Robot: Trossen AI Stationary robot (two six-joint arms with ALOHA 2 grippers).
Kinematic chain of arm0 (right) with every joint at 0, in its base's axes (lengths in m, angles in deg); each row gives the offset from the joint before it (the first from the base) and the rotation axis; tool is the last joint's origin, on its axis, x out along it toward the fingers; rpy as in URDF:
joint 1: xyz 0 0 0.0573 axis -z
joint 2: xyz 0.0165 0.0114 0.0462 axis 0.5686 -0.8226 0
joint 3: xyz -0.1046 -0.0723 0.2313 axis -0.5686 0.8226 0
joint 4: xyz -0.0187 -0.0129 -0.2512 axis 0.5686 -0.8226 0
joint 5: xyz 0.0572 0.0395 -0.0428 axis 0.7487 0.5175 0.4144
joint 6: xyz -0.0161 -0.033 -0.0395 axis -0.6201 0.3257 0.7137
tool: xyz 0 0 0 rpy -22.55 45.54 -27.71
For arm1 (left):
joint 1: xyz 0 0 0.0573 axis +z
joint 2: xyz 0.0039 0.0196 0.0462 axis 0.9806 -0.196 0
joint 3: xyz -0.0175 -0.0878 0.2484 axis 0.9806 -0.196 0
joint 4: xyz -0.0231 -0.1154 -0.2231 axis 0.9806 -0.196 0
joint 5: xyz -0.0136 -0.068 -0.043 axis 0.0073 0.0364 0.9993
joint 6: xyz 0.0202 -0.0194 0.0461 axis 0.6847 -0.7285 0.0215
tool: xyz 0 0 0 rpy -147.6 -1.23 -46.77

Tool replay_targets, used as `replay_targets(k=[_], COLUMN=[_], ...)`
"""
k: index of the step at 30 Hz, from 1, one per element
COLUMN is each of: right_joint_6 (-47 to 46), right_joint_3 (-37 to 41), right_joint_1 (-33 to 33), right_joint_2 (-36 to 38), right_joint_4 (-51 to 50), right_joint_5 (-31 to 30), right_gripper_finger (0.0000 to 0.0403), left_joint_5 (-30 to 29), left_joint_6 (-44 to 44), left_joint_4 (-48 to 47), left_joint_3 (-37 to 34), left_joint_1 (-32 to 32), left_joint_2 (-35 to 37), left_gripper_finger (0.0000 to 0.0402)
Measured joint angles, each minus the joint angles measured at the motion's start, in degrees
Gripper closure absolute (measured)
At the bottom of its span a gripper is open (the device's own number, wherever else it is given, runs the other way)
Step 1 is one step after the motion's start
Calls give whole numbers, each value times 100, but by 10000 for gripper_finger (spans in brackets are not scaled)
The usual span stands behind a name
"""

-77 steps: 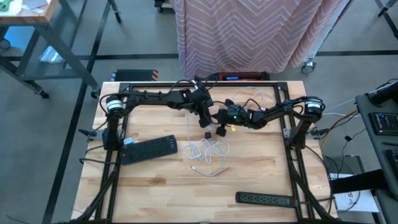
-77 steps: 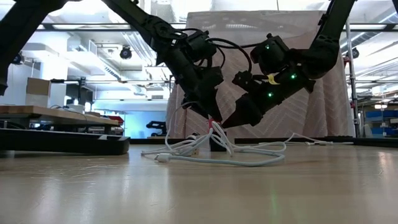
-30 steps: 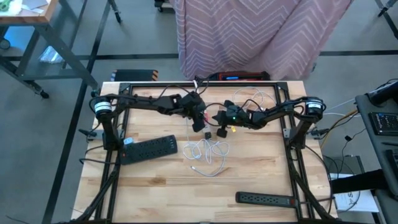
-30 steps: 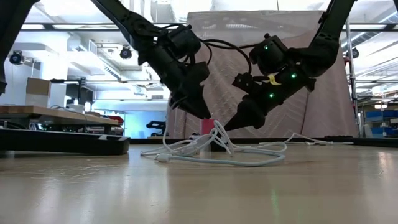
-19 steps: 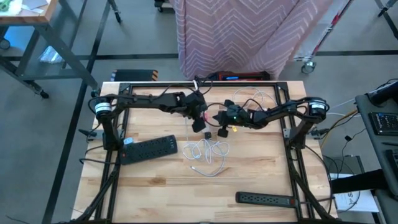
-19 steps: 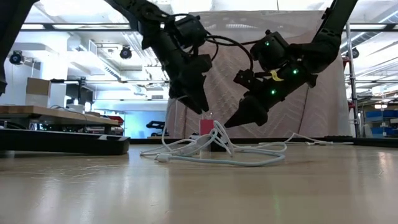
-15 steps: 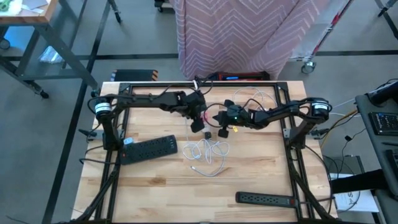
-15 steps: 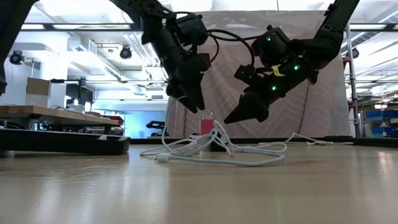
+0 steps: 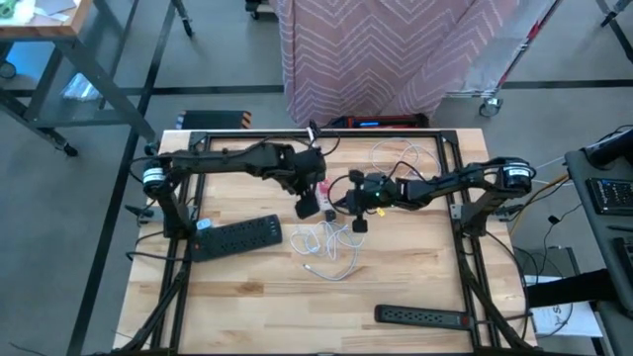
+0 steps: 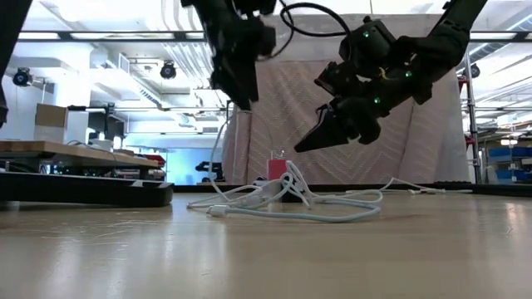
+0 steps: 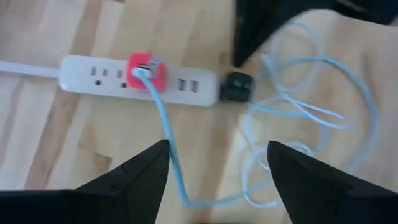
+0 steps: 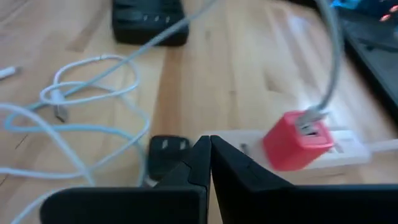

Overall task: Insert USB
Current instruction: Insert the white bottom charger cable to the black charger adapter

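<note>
I see red USB charger (image 11: 147, 71) plugged into white power strip (image 11: 87, 73), pale blue cable (image 11: 166, 124) seated in its port, rest of cable coiled on wooden table (image 9: 247, 297). My left gripper (image 11: 217, 163) hangs above charger, fingers apart, holding nothing. My right gripper (image 12: 208, 149) hovers close by, fingers pressed together, empty. Small black adapter (image 11: 237, 86) lies at strip's end, just beside it.
</note>
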Motion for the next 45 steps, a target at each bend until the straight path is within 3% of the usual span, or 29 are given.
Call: replay_targets(k=[5,9,14,19,24,26,38,45], right_joint_6=[-498,-624,-706,-929,-1062,-1176,-1302,-1146], right_joint_3=[-45,-72,-141,-272,-424,-418,-481,-470], right_joint_1=[-161,-200,-262,-264,-266,-302,-325,-388], right_joint_2=[-181,-238,-322,-838,-1278,-1386,-1383,-903], right_joint_4=[33,44,59,33,158,123,303,-185], right_joint_5=[608,160,-12,-188,-398,-376,-439,-437], right_gripper_finger=[342,267,194,159,169,182,272,272], left_joint_5=[-246,-682,-659,-451,-453,-465,-465,-465], left_joint_6=[-218,-350,-364,-122,113,198,423,416], left_joint_4=[75,904,2614,4622,5650,5648,5671,5760], left_joint_3=[-213,-953,-2497,-3898,-4681,-4866,-5010,-4986], left_joint_1=[-507,-932,-1160,-1114,-1015,-997,-986,-985], left_joint_2=[411,943,1789,2360,2613,2663,2848,2858], left_gripper_finger=[159,171,191,215,236,243,278,291])
